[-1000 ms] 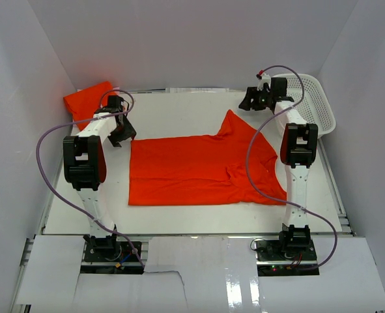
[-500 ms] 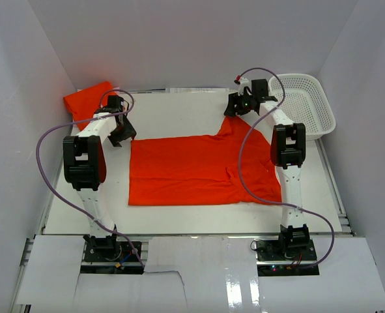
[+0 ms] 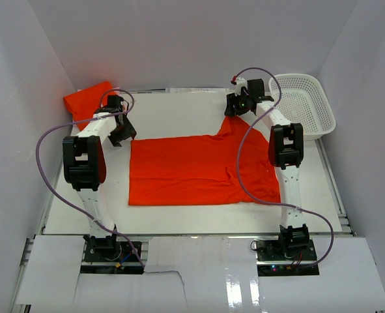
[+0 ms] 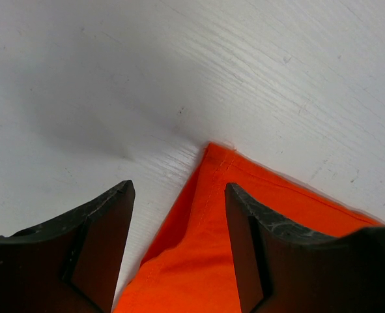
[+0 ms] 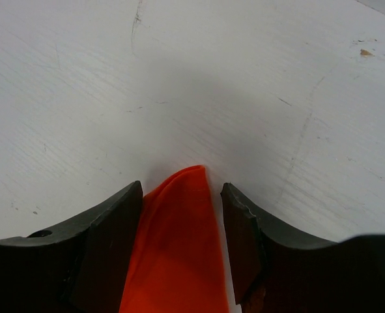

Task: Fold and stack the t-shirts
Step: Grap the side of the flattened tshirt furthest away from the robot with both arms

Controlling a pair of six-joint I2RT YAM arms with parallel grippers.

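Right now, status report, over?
Left gripper open over spread t-shirt corner. Right gripper open astride its sleeve tip. Folded t-shirt far left. Nothing blocking.

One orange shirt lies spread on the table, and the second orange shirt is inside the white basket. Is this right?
Not quite. The spread shirt is right, but the second shirt lies in the far left corner; the white basket is at the far right, as the top view shows.
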